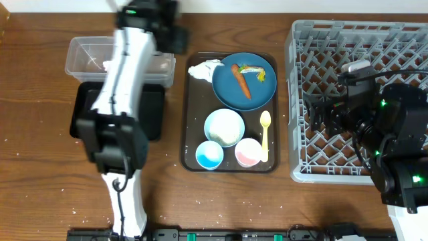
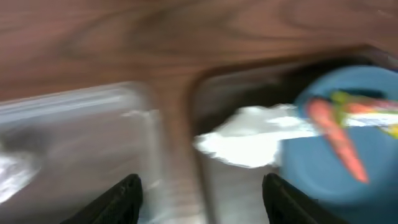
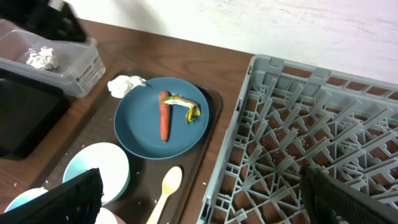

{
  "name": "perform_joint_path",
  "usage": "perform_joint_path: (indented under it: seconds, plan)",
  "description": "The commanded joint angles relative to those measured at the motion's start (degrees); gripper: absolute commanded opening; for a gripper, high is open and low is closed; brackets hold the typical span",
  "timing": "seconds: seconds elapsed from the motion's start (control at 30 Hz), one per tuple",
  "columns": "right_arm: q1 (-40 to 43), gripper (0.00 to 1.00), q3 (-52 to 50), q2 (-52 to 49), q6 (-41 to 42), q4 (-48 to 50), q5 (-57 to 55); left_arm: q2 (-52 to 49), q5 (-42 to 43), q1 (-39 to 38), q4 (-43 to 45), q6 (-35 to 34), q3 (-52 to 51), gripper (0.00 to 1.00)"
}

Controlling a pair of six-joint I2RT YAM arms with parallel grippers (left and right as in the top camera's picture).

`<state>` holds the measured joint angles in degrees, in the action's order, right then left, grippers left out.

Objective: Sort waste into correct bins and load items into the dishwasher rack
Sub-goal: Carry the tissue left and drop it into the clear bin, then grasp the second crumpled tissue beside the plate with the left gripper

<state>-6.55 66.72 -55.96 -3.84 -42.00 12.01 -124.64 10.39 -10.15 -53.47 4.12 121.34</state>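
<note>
The dark-blue plate on the brown serving tray holds the orange carrot and the green-yellow wrapper. A crumpled white napkin lies at the plate's left edge. The pale blue bowl, blue cup, pink cup and yellow spoon sit in front. My left gripper is open and empty between the clear tub and the napkin. My right gripper is open and empty over the grey rack.
The black tray lies in front of the clear tub, partly under my left arm. A crumpled napkin lies in the tub. White rice grains are scattered on the wooden table near the front edge.
</note>
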Motion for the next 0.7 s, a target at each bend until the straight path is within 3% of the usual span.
perform_joint_path:
  seconds: [0.0, 0.47, 0.5, 0.6, 0.67]
  plan:
    - [0.4, 0.99, 1.1, 0.2, -0.5, 0.1, 0.3, -4.4, 0.8, -2.4, 1.2, 2.5, 0.5, 0.65]
    - [0.4, 0.97, 1.1, 0.2, -0.5, 0.4, 0.3, -11.9, 0.7, -5.9, 8.2, 2.0, 0.5, 0.69]
    - [0.4, 0.97, 1.1, 0.2, -0.5, 0.4, 0.3, -11.9, 0.8, -5.9, 8.2, 2.0, 0.5, 0.68]
    - [0.4, 0.97, 1.1, 0.2, -0.5, 0.4, 0.3, -11.9, 0.8, -6.0, 7.7, 1.7, 0.5, 0.50]
    - [0.4, 0.97, 1.1, 0.2, -0.5, 0.4, 0.3, -11.9, 1.0, -6.1, 6.6, 1.4, 0.5, 0.47]
